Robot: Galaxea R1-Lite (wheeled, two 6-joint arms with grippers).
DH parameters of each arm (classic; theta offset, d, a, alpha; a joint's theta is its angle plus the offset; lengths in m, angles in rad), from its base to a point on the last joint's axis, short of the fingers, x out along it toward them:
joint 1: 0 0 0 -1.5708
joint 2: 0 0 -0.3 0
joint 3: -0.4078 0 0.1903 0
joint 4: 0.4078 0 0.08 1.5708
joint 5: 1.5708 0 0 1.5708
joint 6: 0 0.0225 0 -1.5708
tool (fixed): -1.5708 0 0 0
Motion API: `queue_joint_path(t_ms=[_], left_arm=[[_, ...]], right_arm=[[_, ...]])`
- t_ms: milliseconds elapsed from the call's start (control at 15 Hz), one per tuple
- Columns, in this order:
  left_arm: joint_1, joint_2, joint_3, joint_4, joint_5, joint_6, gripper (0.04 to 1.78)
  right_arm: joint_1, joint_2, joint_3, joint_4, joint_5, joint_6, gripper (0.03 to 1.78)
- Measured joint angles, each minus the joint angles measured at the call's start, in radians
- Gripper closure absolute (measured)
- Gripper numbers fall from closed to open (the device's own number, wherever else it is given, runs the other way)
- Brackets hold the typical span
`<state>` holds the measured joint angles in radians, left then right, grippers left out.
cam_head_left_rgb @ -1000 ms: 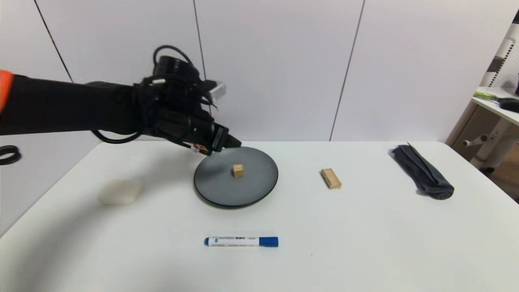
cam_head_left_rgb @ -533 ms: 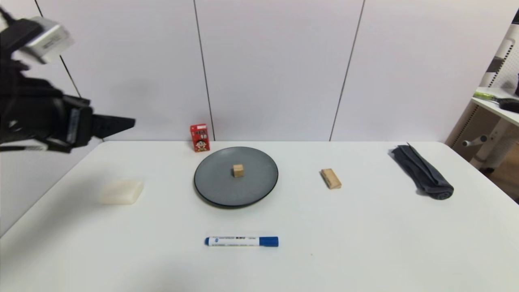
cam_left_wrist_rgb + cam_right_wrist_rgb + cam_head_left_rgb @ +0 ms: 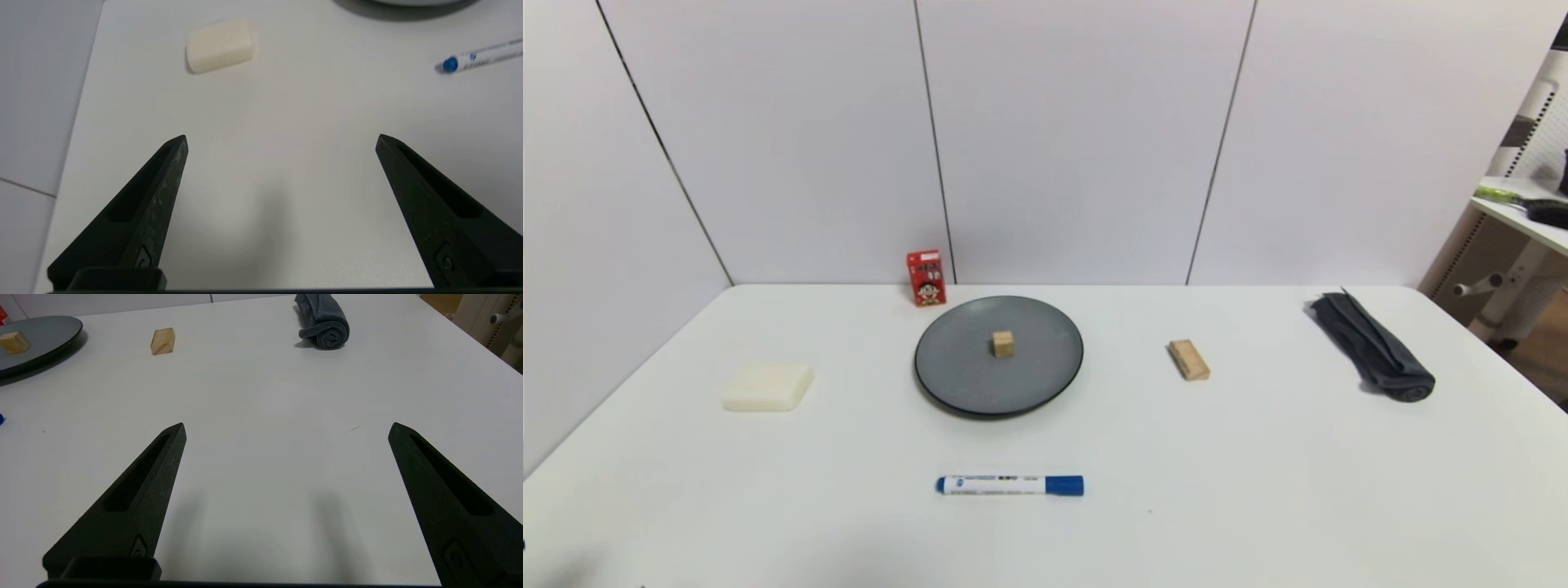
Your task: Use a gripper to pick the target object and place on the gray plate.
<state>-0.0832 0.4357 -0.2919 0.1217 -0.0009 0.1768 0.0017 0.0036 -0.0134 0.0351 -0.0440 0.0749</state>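
The small tan wooden cube (image 3: 1003,343) rests near the middle of the round gray plate (image 3: 964,371) on the white table. Both show in the right wrist view too, the cube (image 3: 14,342) on the plate (image 3: 49,328). Neither arm shows in the head view. My left gripper (image 3: 282,139) is open and empty over bare table near the front left, with the cream slab, the marker and the plate's edge (image 3: 408,5) in its view. My right gripper (image 3: 287,426) is open and empty over bare table at the front right.
A cream slab (image 3: 767,386) lies left of the plate, a longer wooden block (image 3: 1189,359) right of it, and a rolled dark cloth (image 3: 1376,347) at the far right. A blue-capped marker (image 3: 1009,486) lies in front. A small red box (image 3: 926,278) stands behind the plate.
My left arm has drawn back from above the plate to the left and out of the head view. The cube stays on the plate and the red box is uncovered.
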Motion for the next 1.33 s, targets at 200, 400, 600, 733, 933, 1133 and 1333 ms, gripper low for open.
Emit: queue_joint_path(t_ms=[200, 400, 600, 733, 933, 1133, 1333], left_arm=[[0.014, -0.113, 0.228, -0.145, -0.003, -0.026, 0.15], [0.083, -0.156, 0.284, -0.133, -0.030, -0.035, 0.15], [0.102, -0.260, 0.291, -0.119, -0.040, -0.050, 0.13], [0.099, -0.351, 0.291, -0.118, -0.043, -0.069, 0.13], [0.096, -0.414, 0.292, -0.120, -0.022, -0.147, 0.13], [0.095, -0.433, 0.292, -0.120, 0.000, -0.169, 0.13], [0.095, -0.437, 0.292, -0.120, 0.001, -0.170, 0.13]], right_arm=[[0.000, 0.000, 0.000, 0.000, 0.000, 0.000, 0.10], [0.000, 0.000, 0.000, 0.000, 0.000, 0.000, 0.10], [0.000, 0.000, 0.000, 0.000, 0.000, 0.000, 0.10], [0.000, 0.000, 0.000, 0.000, 0.000, 0.000, 0.10], [0.000, 0.000, 0.000, 0.000, 0.000, 0.000, 0.10], [0.000, 0.000, 0.000, 0.000, 0.000, 0.000, 0.10], [0.000, 0.000, 0.000, 0.000, 0.000, 0.000, 0.10]])
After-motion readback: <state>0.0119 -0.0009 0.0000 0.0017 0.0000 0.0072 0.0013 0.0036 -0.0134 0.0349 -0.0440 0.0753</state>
